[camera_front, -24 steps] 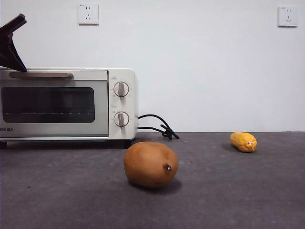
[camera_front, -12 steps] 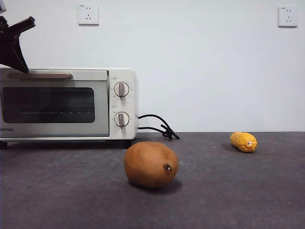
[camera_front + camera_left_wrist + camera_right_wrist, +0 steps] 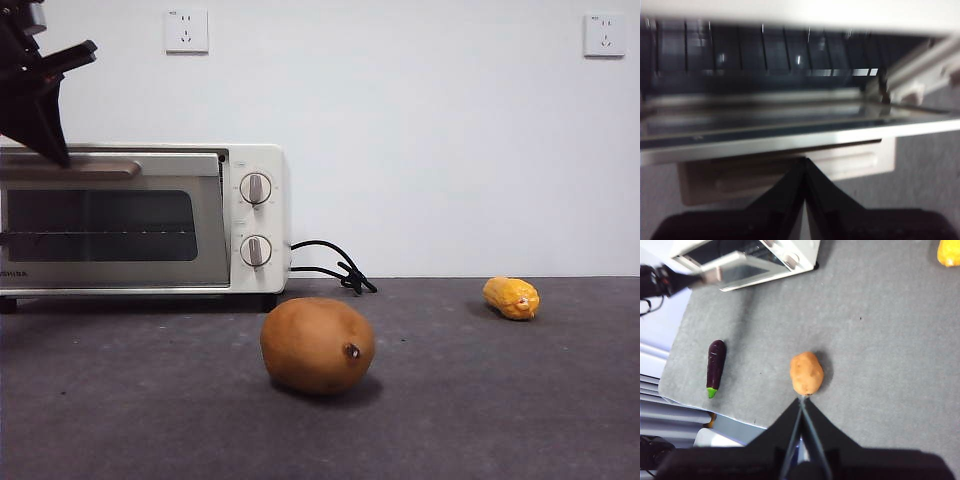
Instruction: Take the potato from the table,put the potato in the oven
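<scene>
The potato (image 3: 317,345) lies on the table (image 3: 500,400) at the centre front, its dark stub facing right; it also shows under the right wrist camera (image 3: 806,372). My right gripper (image 3: 802,399) hangs shut high above the table, well away from the potato and holding nothing. The oven (image 3: 255,215) stands at the back left with its glass door (image 3: 110,225) tipped slightly open. My left gripper (image 3: 58,155) is shut with its tip against the door's bar handle (image 3: 80,170). Its wrist view shows the shut tips (image 3: 804,160) over the handle (image 3: 850,162), with the wire rack (image 3: 765,50) inside.
A yellow corn piece (image 3: 511,297) lies at the back right of the table. A purple eggplant (image 3: 716,367) lies near the table's front left edge. The oven's black cord (image 3: 335,265) trails to its right. Two wall sockets sit on the white wall behind.
The left gripper has shifted right and pressed onto the handle. The oven door has tipped outward from shut to slightly open. Potato and corn have not moved.
</scene>
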`<move>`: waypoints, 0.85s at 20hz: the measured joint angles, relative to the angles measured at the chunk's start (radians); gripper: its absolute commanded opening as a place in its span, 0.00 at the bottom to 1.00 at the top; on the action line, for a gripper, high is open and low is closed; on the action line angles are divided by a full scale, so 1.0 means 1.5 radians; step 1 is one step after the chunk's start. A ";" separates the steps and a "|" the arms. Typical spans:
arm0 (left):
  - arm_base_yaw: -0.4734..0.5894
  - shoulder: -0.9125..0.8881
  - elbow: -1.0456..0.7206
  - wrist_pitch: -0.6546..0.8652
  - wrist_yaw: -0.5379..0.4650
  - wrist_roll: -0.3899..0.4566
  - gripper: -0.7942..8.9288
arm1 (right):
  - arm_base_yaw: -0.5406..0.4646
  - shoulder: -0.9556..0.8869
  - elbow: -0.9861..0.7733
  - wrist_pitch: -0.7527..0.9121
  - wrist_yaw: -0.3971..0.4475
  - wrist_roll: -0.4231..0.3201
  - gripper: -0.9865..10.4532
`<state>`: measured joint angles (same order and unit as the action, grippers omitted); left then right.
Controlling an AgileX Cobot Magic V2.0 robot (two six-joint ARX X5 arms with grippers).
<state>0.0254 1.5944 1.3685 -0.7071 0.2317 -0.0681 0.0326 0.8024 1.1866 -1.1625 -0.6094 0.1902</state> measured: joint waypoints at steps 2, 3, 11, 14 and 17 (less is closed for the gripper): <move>-0.003 -0.001 -0.001 -0.028 -0.009 0.012 0.07 | 0.000 -0.006 0.000 -0.004 0.000 0.000 0.09; -0.003 0.000 -0.003 -0.046 -0.009 0.016 0.07 | 0.000 -0.009 0.001 -0.011 0.000 0.000 0.09; -0.010 0.051 -0.049 -0.147 -0.089 0.022 0.07 | 0.000 -0.016 0.001 -0.015 0.000 0.000 0.09; -0.010 0.047 -0.049 -0.142 -0.091 0.023 0.07 | 0.000 -0.027 0.001 -0.021 0.000 0.000 0.09; -0.009 0.047 -0.049 -0.145 -0.091 0.028 0.07 | 0.000 -0.036 0.001 -0.037 0.000 0.000 0.09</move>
<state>0.0113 1.6650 1.2949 -0.9245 0.0952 -0.0257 0.0326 0.7486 1.1873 -1.2175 -0.6094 0.1902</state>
